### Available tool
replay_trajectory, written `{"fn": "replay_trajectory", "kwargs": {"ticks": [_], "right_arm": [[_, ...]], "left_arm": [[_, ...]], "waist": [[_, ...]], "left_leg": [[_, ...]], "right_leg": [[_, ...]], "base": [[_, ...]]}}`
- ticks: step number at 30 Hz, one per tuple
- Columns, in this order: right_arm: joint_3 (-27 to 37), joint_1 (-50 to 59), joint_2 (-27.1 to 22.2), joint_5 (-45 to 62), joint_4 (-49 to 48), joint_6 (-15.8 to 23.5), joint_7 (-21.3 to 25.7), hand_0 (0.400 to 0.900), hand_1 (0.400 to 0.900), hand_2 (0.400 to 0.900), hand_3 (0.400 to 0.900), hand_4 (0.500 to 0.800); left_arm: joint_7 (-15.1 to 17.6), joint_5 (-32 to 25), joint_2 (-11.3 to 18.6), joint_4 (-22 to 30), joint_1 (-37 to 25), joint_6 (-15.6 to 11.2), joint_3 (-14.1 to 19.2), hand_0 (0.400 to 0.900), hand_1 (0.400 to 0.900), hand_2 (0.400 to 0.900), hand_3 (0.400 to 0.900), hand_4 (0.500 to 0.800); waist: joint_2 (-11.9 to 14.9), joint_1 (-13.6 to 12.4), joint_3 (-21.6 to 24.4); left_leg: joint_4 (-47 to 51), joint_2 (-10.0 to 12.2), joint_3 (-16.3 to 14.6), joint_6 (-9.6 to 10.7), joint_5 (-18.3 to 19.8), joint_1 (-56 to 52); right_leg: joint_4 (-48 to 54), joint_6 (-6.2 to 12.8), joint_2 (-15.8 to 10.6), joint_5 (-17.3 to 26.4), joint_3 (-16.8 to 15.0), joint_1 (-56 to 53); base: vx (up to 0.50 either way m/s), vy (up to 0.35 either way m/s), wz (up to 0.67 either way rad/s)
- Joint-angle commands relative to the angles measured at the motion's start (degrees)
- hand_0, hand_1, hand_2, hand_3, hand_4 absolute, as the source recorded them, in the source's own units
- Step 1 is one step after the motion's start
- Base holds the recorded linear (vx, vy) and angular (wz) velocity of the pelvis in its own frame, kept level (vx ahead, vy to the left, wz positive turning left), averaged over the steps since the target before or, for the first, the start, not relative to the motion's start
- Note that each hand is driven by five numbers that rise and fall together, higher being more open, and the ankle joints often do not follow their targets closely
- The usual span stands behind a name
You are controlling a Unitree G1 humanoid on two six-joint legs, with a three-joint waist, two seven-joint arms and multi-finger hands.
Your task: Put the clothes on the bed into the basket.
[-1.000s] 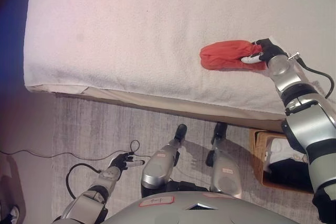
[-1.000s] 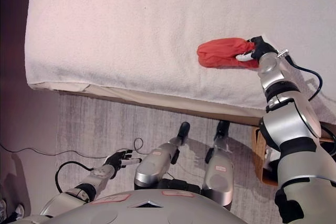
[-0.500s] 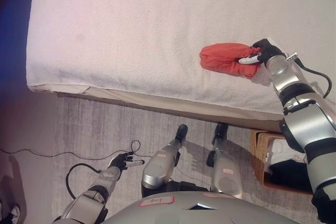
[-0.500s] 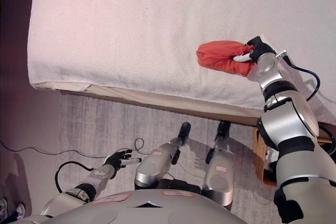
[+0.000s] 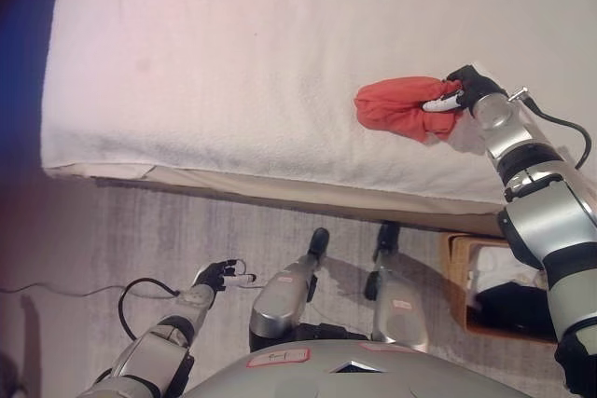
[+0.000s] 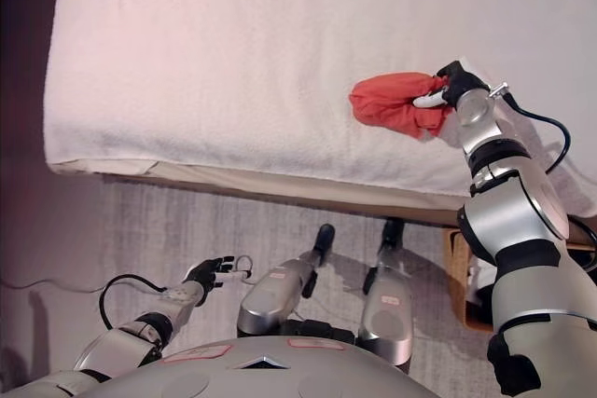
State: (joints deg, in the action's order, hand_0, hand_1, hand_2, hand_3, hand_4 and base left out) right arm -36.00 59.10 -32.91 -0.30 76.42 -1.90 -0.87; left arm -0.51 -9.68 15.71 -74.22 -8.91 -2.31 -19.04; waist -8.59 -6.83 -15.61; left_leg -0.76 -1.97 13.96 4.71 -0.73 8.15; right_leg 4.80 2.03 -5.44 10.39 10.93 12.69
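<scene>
A red piece of clothing (image 5: pixel 401 106) hangs bunched just above the white bed (image 5: pixel 233 72) near its right front part. My right hand (image 5: pixel 465 90) is shut on the cloth's right end, with a fold drooping below the fingers. The wicker basket (image 5: pixel 459 272) stands on the floor at the lower right, under the bed's edge, with white and dark clothes in it. Down over the rug at the lower left, my left hand (image 5: pixel 216 276) hangs idle with relaxed fingers.
The bed's front edge with a beige side runs across the middle of the view. A grey rug (image 5: pixel 187 230) covers the floor below it. My right arm hides part of the basket.
The right hand has lifted the red cloth a little off the bed; its lower fold now droops. The left hand has hardly moved.
</scene>
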Motion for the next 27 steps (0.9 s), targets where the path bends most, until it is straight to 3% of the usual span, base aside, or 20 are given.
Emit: {"fn": "replay_trajectory", "kwargs": {"ticks": [1, 7, 12, 19, 27], "right_arm": [[-4.11, 8.25, -0.15, -0.93, 0.03, 1.71, 0.65, 0.4, 0.4, 0.4, 0.4, 0.5], [-3.9, 8.23, -1.13, -2.06, -0.09, 1.69, -1.26, 0.4, 0.4, 0.4, 0.4, 0.5], [-4.05, 8.6, -3.94, -3.43, 1.77, 1.31, -2.66, 0.4, 0.4, 0.4, 0.4, 0.5], [-2.86, 6.05, -10.57, -4.72, 4.04, 0.92, -3.58, 0.4, 0.4, 0.4, 0.4, 0.5], [-1.18, 3.57, -14.57, -6.2, 5.65, 0.65, -3.97, 0.4, 0.4, 0.4, 0.4, 0.5]], "left_arm": [[0.93, 2.15, 4.84, -6.29, 2.27, 0.99, -0.07, 0.9, 0.9, 0.9, 0.9, 0.8], [0.33, 3.6, 5.6, -8.16, 3.85, 1.63, 1.98, 0.9, 0.9, 0.9, 0.9, 0.8], [-0.39, 4.37, 5.97, -8.77, 5.33, 2.05, 3.11, 0.9, 0.9, 0.9, 0.9, 0.8], [-1.32, 5.62, 6.64, -9.11, 6.93, 2.07, 3.99, 0.9, 0.9, 0.9, 0.9, 0.8], [-1.98, 6.18, 6.71, -8.33, 7.51, 1.84, 4.01, 0.9, 0.9, 0.9, 0.9, 0.8]], "waist": [[6.78, 1.26, 6.39], [10.5, 2.4, 11.69], [12.04, 3.86, 14.2], [11.88, 6.52, 15.38], [10.47, 8.86, 14.73]], "left_leg": [[1.31, -1.86, -3.77, -2.34, 1.26, 0.57], [2.12, -0.53, -6.03, -2.71, 2.89, -4.45], [2.66, 0.0, -8.75, -3.19, 4.35, -8.18], [2.97, 0.34, -13.97, -4.31, 5.45, -10.41], [2.82, -0.04, -19.05, -5.04, 6.34, -11.91]], "right_leg": [[-3.86, 3.21, -1.95, -8.54, -7.05, -3.96], [-2.95, 3.8, -1.35, -8.66, -8.31, -7.85], [-3.17, 4.3, -0.78, -8.62, -10.63, -9.59], [-3.78, 5.34, -0.04, -7.18, -15.5, -8.49], [-3.67, 6.72, 0.47, -5.44, -19.59, -7.02]], "base": [[0.06, 0.012, -0.34], [0.06, 0.027, -0.27], [0.05, 0.045, -0.4], [-0.04, 0.055, -0.64], [-0.03, 0.035, -0.47]]}}
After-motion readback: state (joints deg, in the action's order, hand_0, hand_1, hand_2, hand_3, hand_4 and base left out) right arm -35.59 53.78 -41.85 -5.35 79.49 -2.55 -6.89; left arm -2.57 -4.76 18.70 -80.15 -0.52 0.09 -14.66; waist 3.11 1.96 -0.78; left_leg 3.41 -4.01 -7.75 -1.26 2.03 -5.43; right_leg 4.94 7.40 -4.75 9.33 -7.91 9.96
